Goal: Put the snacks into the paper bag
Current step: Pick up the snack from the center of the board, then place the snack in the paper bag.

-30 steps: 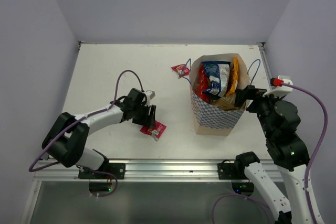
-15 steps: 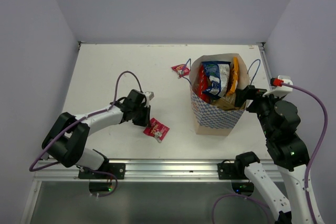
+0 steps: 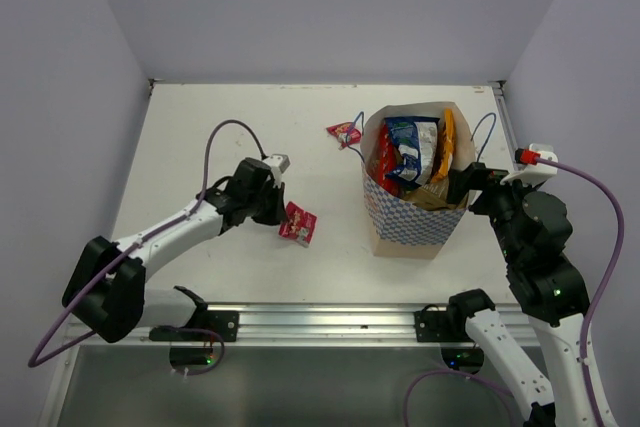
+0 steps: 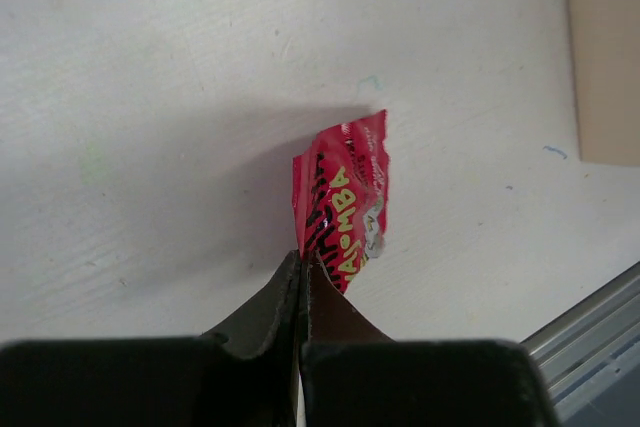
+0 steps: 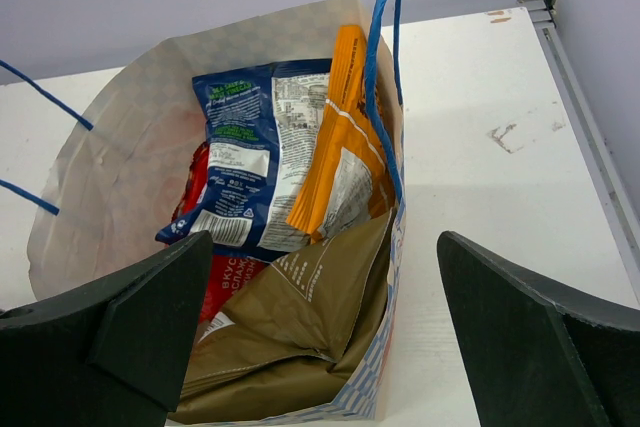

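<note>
Snacks mostly sit in the bag, but two are out on the left. The left gripper is clenched on the near corner of a small red crinkly foil packet, jaws pinched flat together. The packet's long axis runs straight away from the jaws. A shadow beside it on the white table suggests it hangs clear of the surface; how far, I cannot tell.

From this claw the tan kraft paper bag with blue-and-white zigzag sides lies to the right, near but apart, its open mouth seemingly higher than the packet. I judge the coming move to be a lift and carry rightward over the rim, with the left arm the nearer one.

A tiny pink-red packet lies on the table just beside the bag's far left corner. Inside the bag are a dark blue packet, an orange packet and a brown chip bag, with red foil partly hidden beneath.

The right gripper is spread wide at the bag's right side, holding nothing. The bag's floor is out of sight.
</note>
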Tool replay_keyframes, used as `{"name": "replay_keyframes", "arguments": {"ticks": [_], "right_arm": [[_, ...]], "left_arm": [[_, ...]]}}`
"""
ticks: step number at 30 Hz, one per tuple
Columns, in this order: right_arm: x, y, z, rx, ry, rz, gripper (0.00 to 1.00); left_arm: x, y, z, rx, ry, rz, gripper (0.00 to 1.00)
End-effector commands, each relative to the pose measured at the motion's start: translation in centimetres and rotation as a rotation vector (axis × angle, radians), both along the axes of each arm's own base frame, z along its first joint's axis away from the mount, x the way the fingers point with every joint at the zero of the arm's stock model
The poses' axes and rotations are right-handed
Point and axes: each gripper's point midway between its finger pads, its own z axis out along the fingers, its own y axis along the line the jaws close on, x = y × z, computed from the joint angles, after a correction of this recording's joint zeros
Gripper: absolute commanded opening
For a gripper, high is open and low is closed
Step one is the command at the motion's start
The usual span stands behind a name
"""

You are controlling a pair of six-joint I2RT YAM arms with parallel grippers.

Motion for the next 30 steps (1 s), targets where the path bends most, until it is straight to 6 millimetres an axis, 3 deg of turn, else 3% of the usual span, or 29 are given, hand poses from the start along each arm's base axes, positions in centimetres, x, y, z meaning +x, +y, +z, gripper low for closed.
{"name": "replay_keyframes", "arguments": {"ticks": [1, 11, 18, 24, 25, 27, 28, 30], "right_arm": [[-0.3, 0.0, 2.0, 0.002, -0.054, 0.008, 0.98], [-0.5, -0.1, 2.2, 0.002, -0.062, 0.004, 0.99], [-0.7, -0.3, 2.1, 0.0, -0.063, 0.001, 0.99], [-0.8, -0.3, 2.0, 0.002, -0.063, 0.002, 0.99], [-0.8, -0.2, 2.0, 0.002, -0.063, 0.004, 0.99], [-0.8, -0.3, 1.9, 0.002, -0.063, 0.001, 0.99], [-0.9, -0.3, 1.9, 0.002, -0.065, 0.002, 0.99], [-0.8, -0.3, 1.8, 0.002, -0.062, 0.002, 0.98]], "left_arm": [[2.5, -0.7, 4.8, -0.044, -0.146, 0.029, 0.0], [6.0, -0.4, 14.3, -0.096, -0.427, 0.083, 0.0], [8.2, 1.5, 21.1, -0.11, -0.618, 0.225, 0.0], [9.1, 2.3, 28.9, -0.228, -0.82, 0.316, 0.0], [9.1, 2.2, 31.0, -0.277, -0.87, 0.323, 0.0], [9.1, 1.9, 32.8, -0.331, -0.912, 0.32, 0.0], [9.0, 1.7, 34.7, -0.385, -0.962, 0.324, 0.0], [8.9, 1.7, 36.0, -0.425, -0.994, 0.33, 0.0]]}}
